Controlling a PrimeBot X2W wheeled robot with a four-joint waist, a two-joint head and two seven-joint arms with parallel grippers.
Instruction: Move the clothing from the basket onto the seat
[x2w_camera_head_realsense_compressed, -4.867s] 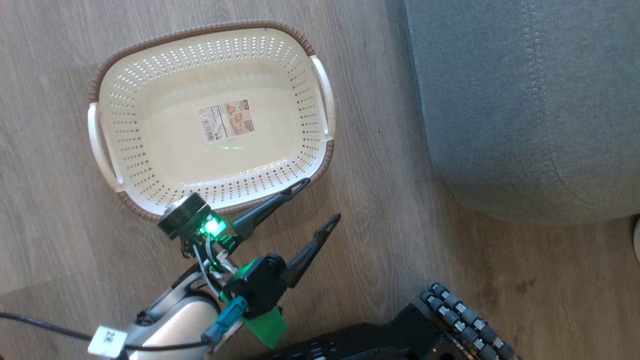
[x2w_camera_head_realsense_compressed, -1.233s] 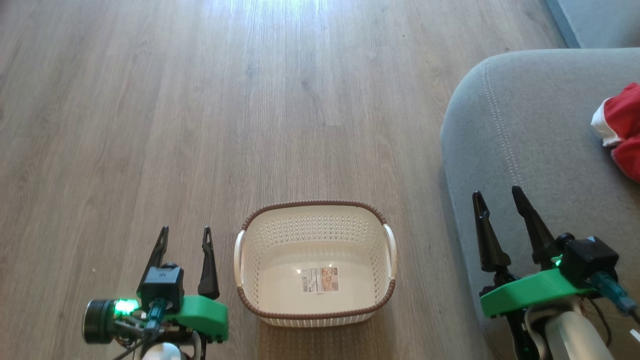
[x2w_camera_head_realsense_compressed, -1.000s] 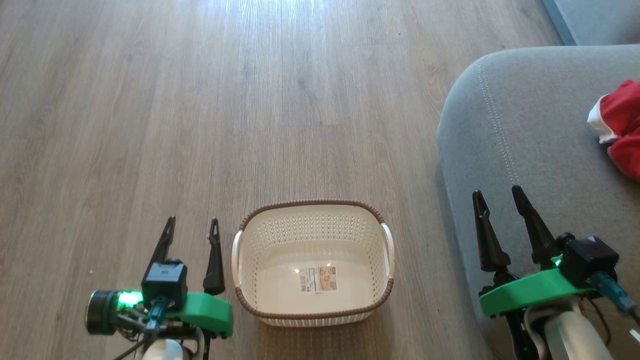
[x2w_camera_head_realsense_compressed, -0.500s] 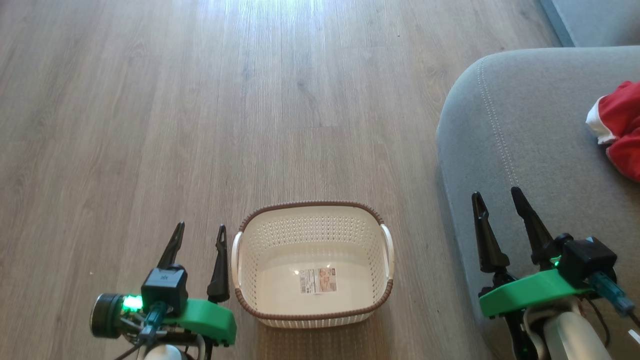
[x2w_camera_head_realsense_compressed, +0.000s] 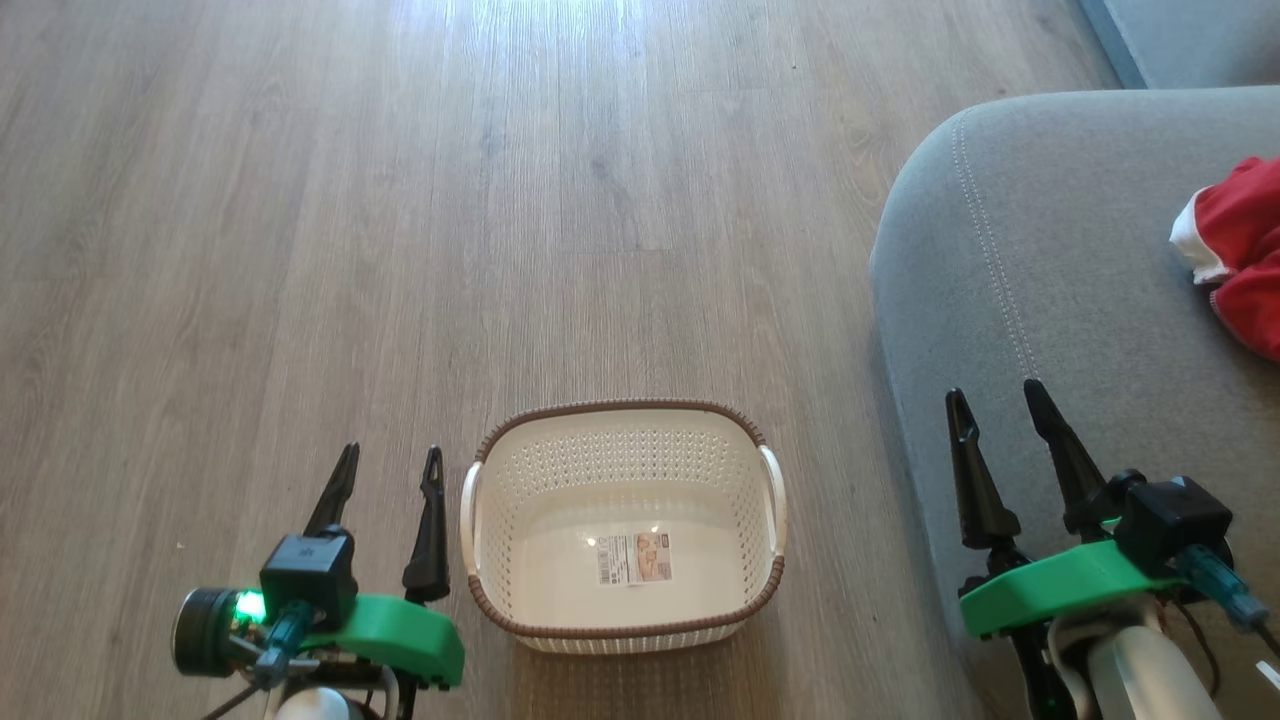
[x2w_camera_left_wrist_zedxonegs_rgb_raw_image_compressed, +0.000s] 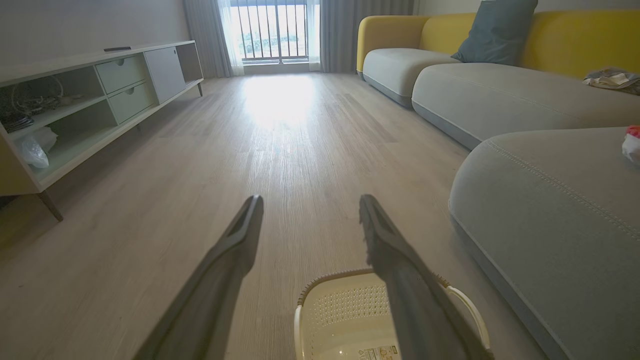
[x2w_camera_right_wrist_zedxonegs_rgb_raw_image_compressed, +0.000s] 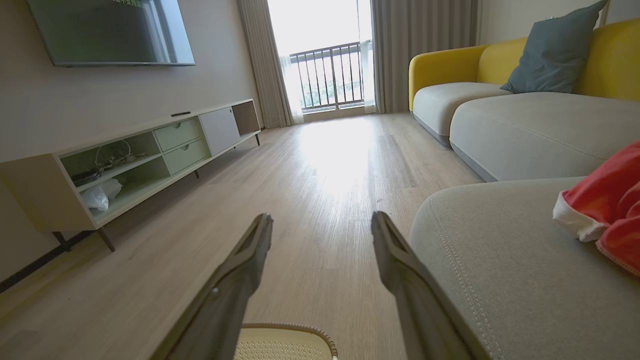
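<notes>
The cream basket (x2w_camera_head_realsense_compressed: 770, 500) with a brown rim stands on the wood floor, holding nothing but its label sticker. The red clothing (x2w_camera_head_realsense_compressed: 1235, 250) with white trim lies on the grey seat (x2w_camera_head_realsense_compressed: 1050, 250) at the far right, also seen as clothing (x2w_camera_right_wrist_zedxonegs_rgb_raw_image_compressed: 605, 205) on the seat (x2w_camera_right_wrist_zedxonegs_rgb_raw_image_compressed: 500, 250) in the right wrist view. My left gripper (x2w_camera_head_realsense_compressed: 390, 460) is open just left of the basket, holding nothing. My right gripper (x2w_camera_head_realsense_compressed: 995, 395) is open above the seat's near corner, short of the clothing. The basket (x2w_camera_left_wrist_zedxonegs_rgb_raw_image_compressed: 345, 310) sits below my left fingers (x2w_camera_left_wrist_zedxonegs_rgb_raw_image_compressed: 240, 240).
A long low TV cabinet (x2w_camera_left_wrist_zedxonegs_rgb_raw_image_compressed: 75, 100) runs along the left wall. A yellow-backed sofa (x2w_camera_left_wrist_zedxonegs_rgb_raw_image_compressed: 475, 50) with a blue-grey cushion (x2w_camera_right_wrist_zedxonegs_rgb_raw_image_compressed: 550, 55) stretches behind the seat. Open wood floor (x2w_camera_head_realsense_compressed: 450, 200) lies ahead toward the balcony door.
The left gripper has moved up and across, and is now beside the basket's left handle. The right gripper has moved up and well across, and has opened; the head view has changed a lot.
</notes>
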